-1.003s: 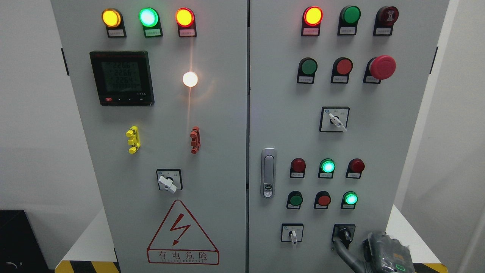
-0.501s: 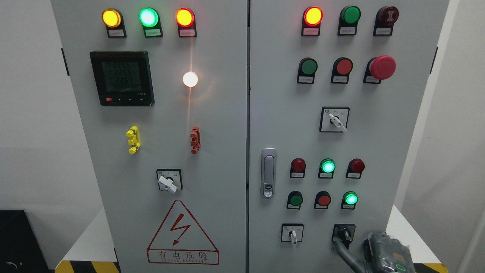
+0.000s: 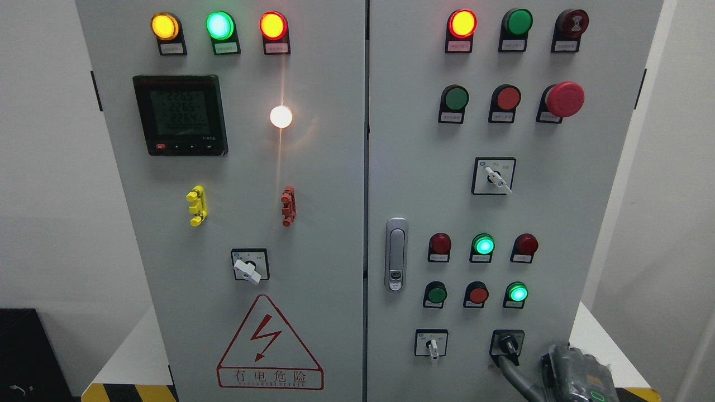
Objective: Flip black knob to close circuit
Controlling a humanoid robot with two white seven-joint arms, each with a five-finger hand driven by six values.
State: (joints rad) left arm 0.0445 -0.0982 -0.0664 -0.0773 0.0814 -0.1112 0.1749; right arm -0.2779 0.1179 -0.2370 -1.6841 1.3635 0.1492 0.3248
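The black knob (image 3: 508,344) sits in a black square plate at the bottom right of the grey cabinet's right door (image 3: 536,206). Its handle slants toward the lower right. My right hand (image 3: 572,375) comes in at the bottom right edge, mostly cut off by the frame. One grey finger (image 3: 511,374) stretches up and left from it, and its tip lies just under the knob, touching or almost touching it. The hand holds nothing. My left arm is out of view.
A white-handled rotary switch (image 3: 430,345) sits left of the knob. Above are rows of red and green lamps and buttons (image 3: 483,245), another selector (image 3: 494,176), a red mushroom stop button (image 3: 564,99) and the door latch (image 3: 395,254). The left door carries a meter (image 3: 180,115).
My right hand has slid a little to the right and down, and the finger has drawn back slightly along the knob's lower edge. The lamps are unchanged.
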